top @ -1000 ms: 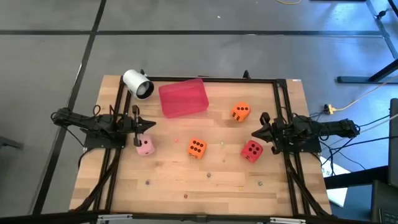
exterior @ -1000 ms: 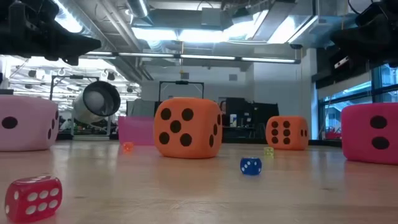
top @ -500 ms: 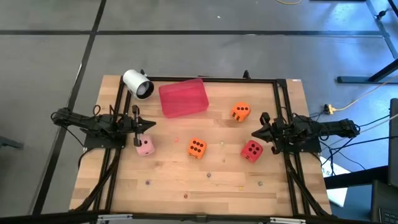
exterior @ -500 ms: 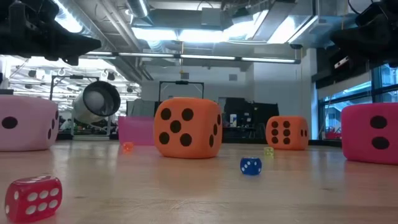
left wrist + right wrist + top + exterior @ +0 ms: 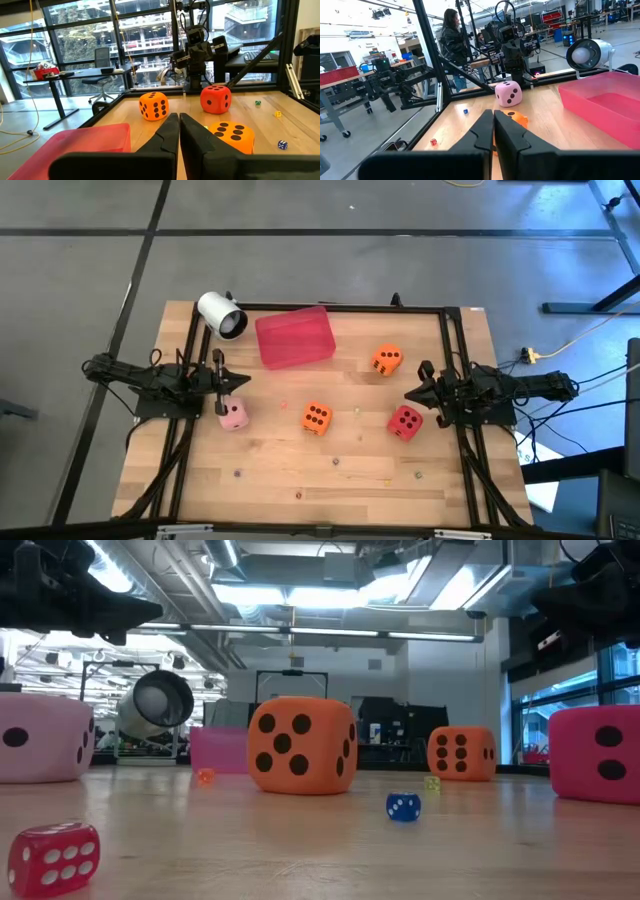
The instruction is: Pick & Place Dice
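Open wood along the near edge of the pale plank worktop (image 5: 270, 480), dotted only with tiny coloured dice (image 5: 298, 495). Pale pink soft die (image 5: 233, 415) by the left edge, just beside the left gripper (image 5: 243, 381), fingers pressed together, empty. Red soft die (image 5: 405, 422) by the right edge, near the right gripper (image 5: 409, 394), likewise closed, empty. Two orange soft dice (image 5: 316, 418) mid-worktop and farther back. Flat red rectangular tray (image 5: 294, 338) and white cylindrical lamp (image 5: 221, 314) at the far edge. Right wrist view alone: a person (image 5: 451, 35) standing beyond the black frame.
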### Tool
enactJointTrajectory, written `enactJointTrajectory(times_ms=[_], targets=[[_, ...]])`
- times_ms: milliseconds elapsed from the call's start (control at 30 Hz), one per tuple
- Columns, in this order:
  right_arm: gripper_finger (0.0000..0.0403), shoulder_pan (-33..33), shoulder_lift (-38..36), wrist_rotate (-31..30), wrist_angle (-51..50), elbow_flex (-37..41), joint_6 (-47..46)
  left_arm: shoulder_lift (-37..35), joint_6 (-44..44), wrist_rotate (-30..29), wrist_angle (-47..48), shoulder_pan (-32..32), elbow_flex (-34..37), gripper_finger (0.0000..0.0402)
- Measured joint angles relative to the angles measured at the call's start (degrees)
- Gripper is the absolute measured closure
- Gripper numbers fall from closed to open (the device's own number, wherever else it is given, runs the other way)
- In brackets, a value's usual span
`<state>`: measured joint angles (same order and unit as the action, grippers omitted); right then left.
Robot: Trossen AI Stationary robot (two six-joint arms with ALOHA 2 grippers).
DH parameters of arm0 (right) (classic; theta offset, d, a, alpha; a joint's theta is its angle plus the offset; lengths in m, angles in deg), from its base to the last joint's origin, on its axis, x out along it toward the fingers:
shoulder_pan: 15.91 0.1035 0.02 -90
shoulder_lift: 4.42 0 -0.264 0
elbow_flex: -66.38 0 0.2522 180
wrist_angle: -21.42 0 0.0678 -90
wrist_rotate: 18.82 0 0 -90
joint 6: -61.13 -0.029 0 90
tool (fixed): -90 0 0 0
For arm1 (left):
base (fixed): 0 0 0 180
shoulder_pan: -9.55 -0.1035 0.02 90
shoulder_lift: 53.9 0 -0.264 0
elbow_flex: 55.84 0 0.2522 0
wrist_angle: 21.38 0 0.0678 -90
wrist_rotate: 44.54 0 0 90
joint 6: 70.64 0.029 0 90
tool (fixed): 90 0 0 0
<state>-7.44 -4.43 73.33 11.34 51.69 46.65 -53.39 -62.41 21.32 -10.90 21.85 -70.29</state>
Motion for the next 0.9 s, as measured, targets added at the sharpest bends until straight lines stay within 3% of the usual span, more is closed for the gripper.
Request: enactJointTrajectory(times_ms=[900], targets=[[0.0387, -0.01, 0.00, 0.00, -0.01, 0.00, 0.00, 0.02, 0.00, 0.00, 0.02, -0.02, 0.02, 0.0394]])
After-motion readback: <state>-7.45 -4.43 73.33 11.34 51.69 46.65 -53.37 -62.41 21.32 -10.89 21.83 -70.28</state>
